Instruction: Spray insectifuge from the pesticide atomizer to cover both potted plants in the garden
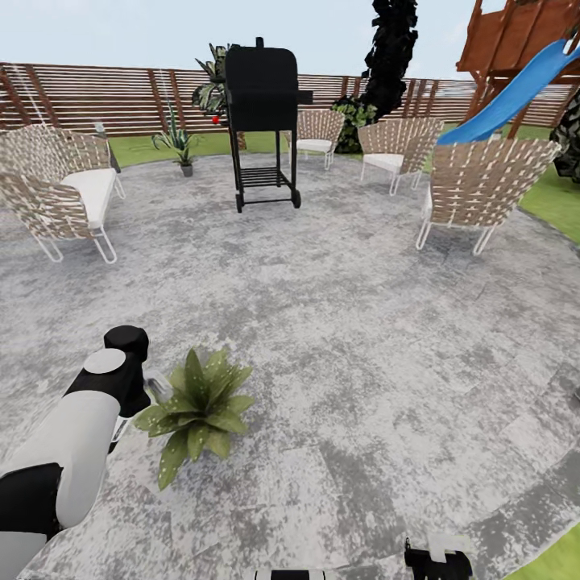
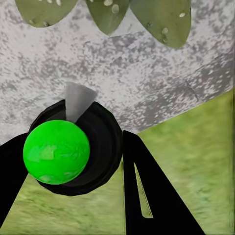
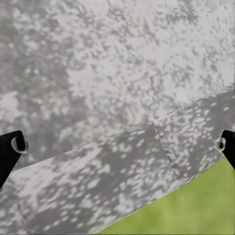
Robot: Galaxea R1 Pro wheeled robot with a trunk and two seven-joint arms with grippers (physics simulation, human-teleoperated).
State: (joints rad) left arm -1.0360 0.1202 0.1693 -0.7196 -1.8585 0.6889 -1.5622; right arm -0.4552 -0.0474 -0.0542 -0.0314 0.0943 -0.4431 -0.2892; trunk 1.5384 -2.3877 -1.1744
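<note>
Atomizer [image 2: 73, 147] nozzle toward speckled plant [image 1: 197, 411]

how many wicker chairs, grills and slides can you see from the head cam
wicker chairs: 4
black grill: 1
blue slide: 1
total: 6

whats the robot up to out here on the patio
It is spraying a potted plant on the grey paved patio. The left pincer is shut on the pesticide atomizer, with its pale nozzle aimed toward the leaves. Whitish specks of insectifuge already dot several leaves. The right pincer is open and holds nothing, over the patio's edge by the lawn.
</note>
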